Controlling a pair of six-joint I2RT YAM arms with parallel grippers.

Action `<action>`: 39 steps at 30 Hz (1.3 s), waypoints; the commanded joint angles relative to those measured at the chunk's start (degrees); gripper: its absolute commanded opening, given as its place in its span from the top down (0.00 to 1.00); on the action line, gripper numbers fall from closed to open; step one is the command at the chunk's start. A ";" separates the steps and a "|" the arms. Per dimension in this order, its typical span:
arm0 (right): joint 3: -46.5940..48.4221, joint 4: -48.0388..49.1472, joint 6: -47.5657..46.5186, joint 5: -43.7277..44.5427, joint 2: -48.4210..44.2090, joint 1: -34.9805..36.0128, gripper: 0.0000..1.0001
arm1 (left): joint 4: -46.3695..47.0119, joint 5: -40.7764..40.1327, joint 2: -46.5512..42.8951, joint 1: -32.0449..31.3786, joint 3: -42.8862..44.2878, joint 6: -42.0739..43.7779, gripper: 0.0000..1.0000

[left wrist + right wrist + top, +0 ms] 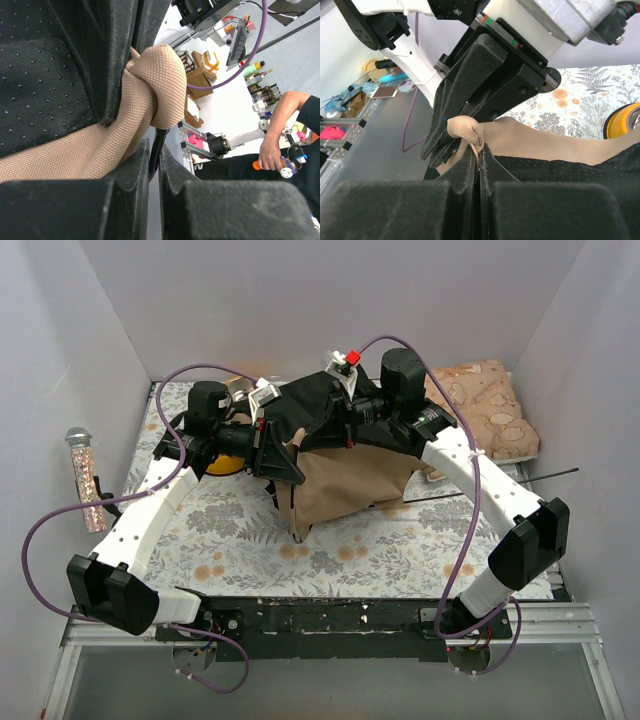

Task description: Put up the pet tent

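Note:
The pet tent (350,485) stands half raised in the middle of the floral mat, tan canvas in front and black underside (310,405) on top. My left gripper (290,462) is at its left corner. In the left wrist view it (156,150) is shut on a thin black pole (160,136) just below a tan webbing pocket (160,85). My right gripper (335,430) comes in from the right. In the right wrist view it (479,150) is shut on the same tan pocket (465,130), facing the left gripper's fingers (485,85).
The patterned cushion (490,410) lies at the back right. The yellow bowl (222,462) sits under my left arm and shows in the right wrist view (622,120). A glitter tube (85,480) lies against the left wall. A thin black rod (545,477) lies at the right.

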 commanded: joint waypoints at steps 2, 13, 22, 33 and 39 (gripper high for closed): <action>-0.58 0.71 -4.58 -2.12 -4.76 0.62 0.99 | -2.63 -0.58 -0.29 -0.53 -2.49 -5.84 1.00; 6.09 -25.30 -26.03 -3.09 -1.60 2.47 0.99 | -2.36 -0.23 1.99 -0.53 -0.82 -5.41 1.00; 5.40 -11.47 -12.20 1.38 -2.29 -0.42 0.99 | -3.52 -1.47 1.21 4.19 7.62 0.58 0.49; 18.66 9.01 3.55 6.83 2.18 -6.94 0.99 | 46.20 -1.62 -6.35 35.05 1.99 -27.52 0.02; 24.89 15.55 7.44 9.65 4.38 -7.82 0.99 | 33.24 1.35 -16.97 35.50 -9.57 -1.83 0.02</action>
